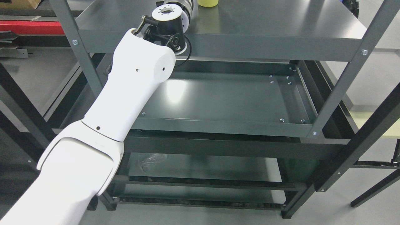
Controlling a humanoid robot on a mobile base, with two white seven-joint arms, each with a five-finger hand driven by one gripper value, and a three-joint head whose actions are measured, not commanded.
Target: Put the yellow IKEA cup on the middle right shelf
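Note:
Only the bottom of the yellow cup (207, 3) shows, standing on the upper grey shelf (265, 28) at the picture's top edge. My left arm (131, 84) rises from the lower left; its wrist (170, 18) reaches over that shelf just left of the cup. The hand itself is cut off by the top edge. The lower grey shelf (225, 97) below has nothing on it.
Grey uprights (347, 78) frame the rack at left and right. A further shelf (200, 168) lies beneath. A black frame leg (359, 143) crosses at the right, beside a pale yellow surface (381, 125). Red and black gear (28, 28) sits at the far left.

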